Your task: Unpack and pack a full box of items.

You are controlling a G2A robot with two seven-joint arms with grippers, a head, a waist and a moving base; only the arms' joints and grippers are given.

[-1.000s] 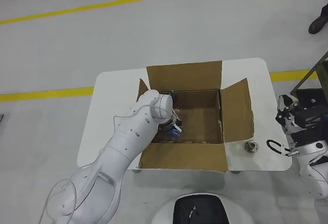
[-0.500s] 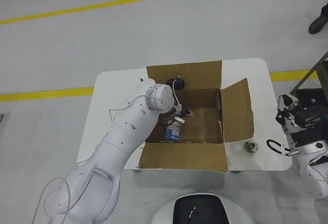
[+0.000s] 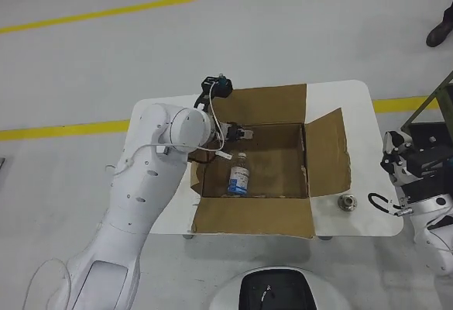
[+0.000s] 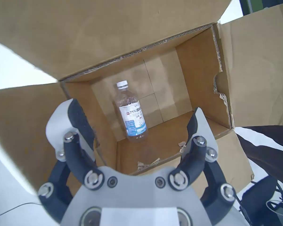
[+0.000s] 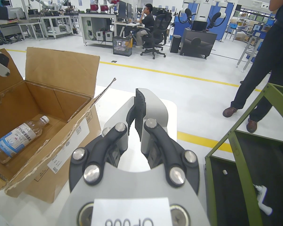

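bottle (image 4: 131, 116) flat on box (image 4: 198, 71) floor | our left gripper (image 4: 136, 115) gapes empty over box, right gripper (image 5: 137, 99) pinched empty beside it | we judge light, slick plastic; grasp mid-label

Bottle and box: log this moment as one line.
bottle: lying on box floor | box: flaps open | left gripper: open, empty, above box | right gripper: shut, empty, away from box

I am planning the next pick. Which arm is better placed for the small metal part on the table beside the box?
Right, probably. The small metal part lies near the right gripper, though shut; the left gripper hangs open on the box's other side.
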